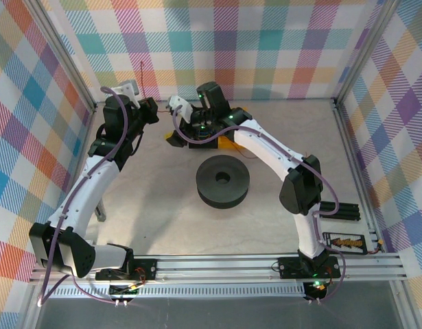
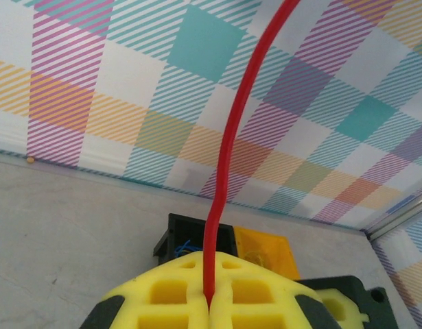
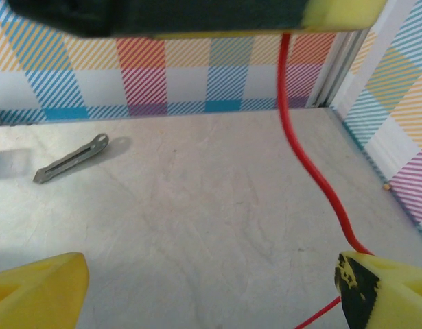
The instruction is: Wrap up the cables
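Cable (image 2: 228,157), red, rises beyond the reel (image 1: 223,180), to its far left. Left gripper (image 2: 209,301) is clenched on it, pinching it at the seam of its pads. Right gripper (image 3: 211,284), beyond the reel and to its left, stands released, with the cable running down to one pad. Hold the strand taut. Centre it between the spread pads before closing, or it may slip out.
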{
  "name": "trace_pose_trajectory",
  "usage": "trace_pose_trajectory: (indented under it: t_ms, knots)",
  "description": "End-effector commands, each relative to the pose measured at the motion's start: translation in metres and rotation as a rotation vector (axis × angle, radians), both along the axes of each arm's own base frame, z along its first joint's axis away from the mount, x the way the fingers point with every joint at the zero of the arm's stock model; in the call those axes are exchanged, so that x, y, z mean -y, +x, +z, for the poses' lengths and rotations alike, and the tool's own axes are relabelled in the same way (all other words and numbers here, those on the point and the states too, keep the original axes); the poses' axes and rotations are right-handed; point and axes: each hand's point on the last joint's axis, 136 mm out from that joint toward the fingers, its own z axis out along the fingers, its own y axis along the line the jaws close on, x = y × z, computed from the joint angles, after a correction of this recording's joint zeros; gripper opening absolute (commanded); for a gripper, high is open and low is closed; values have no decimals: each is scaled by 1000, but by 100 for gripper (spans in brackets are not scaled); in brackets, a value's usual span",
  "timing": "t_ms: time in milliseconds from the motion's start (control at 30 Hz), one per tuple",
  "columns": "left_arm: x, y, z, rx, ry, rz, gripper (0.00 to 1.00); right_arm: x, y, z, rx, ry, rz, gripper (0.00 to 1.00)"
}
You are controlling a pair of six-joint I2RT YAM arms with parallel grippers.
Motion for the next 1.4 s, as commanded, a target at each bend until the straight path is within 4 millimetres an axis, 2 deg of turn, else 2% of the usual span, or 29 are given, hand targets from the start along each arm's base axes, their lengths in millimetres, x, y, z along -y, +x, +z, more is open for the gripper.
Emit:
trace_pose_trajectory:
  t_ms: [0,133,333,500,700,833,967,1133,1167,1233,1267,1333,1367]
  knots:
    - [0,-1,-8,-19,16,8,0,15,-38,38,14,-8,89,93]
    - [-3,2,-11,-20,2,30,0,27,-47,39,22,-31,82,93]
    - [-4,5,-15,-24,-3,40,0,34,-49,57,101,2,66,93]
    - [5,3,-13,-4,-33,-6,0,15,-22,54,167,43,32,90]
    - [19,-2,-2,31,-65,-92,0,-13,14,38,122,27,-5,77]
    - [27,-7,3,57,-86,-146,0,-22,23,32,101,36,-8,66]
    - [29,-8,4,68,-86,-156,0,-22,31,24,102,21,-36,54]
    - [24,-9,4,80,-95,-132,0,-18,40,18,128,-9,-77,46]
    - [23,-10,4,80,-96,-123,0,-17,42,18,134,-12,-85,41]
    - [21,-9,2,75,-97,-111,0,-16,45,18,136,-12,-94,14]
    - [20,-9,0,70,-98,-108,0,-15,46,18,136,-11,-97,7]
    - [19,-9,-2,64,-95,-100,0,-15,47,17,136,-12,-99,0]
    - [18,-10,-3,59,-95,-95,0,-16,47,16,137,-14,-97,0]
